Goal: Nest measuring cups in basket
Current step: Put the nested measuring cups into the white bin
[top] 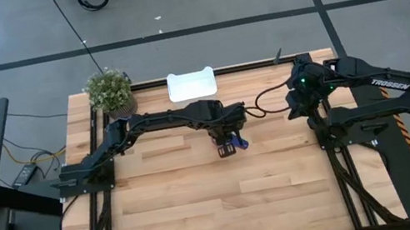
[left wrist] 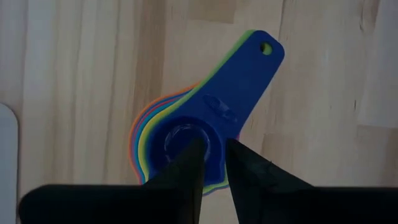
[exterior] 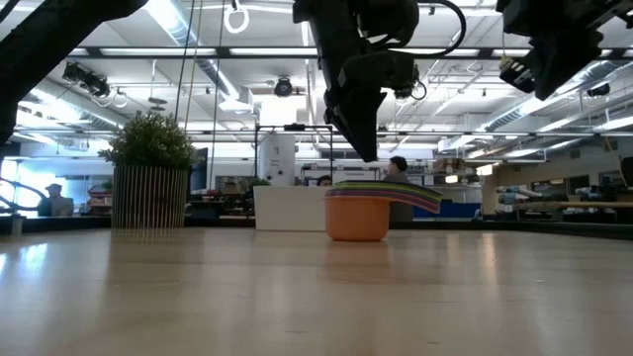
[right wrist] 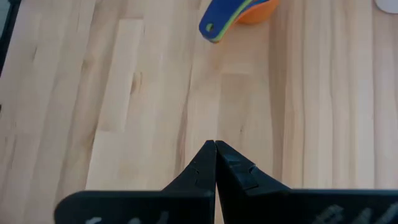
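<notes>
On the pale wooden plank table (top: 204,208), I am hovering my left gripper (left wrist: 213,155), its fingers a narrow gap apart and gripping nothing, over the nested stack of coloured plastic measuring cups (left wrist: 205,130), handles pointing toward my right arm's side. The stack is sitting mid-table, near the low white plastic basket (top: 192,83); next I judge I need to grasp and carry it there. My right gripper (right wrist: 215,149) is waiting fully closed.

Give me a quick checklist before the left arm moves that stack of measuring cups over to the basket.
1. Cups nested in one stack on the table: ok.
2. Left gripper above the stack, fingers nearly closed at the top blue cup's bowl: ok.
3. Firm hold on the stack: not yet.
4. Basket in view at the far table edge, beyond the stack: ok.
5. Right gripper shut, clear of the stack: ok.
</notes>
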You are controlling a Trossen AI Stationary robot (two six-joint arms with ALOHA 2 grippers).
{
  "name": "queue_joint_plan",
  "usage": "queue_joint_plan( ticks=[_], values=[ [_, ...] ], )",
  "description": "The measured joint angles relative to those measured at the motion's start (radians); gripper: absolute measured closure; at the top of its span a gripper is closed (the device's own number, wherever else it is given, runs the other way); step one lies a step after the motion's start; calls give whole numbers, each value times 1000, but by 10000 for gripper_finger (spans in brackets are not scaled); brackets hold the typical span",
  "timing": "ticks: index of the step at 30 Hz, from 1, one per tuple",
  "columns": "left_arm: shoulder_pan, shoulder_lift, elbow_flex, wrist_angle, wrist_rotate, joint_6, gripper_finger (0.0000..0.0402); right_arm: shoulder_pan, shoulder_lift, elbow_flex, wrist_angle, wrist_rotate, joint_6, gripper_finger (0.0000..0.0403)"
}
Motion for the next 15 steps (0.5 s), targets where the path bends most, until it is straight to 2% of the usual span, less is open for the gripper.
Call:
queue_joint_plan(
  ticks=[11,15],
  values=[
    [-4,0,0,1,-1,-3,329,0,2,0,19,5,0,385],
    [-15,0,0,2,-2,84,329,0,3,0,43,6,1,382]
  ],
)
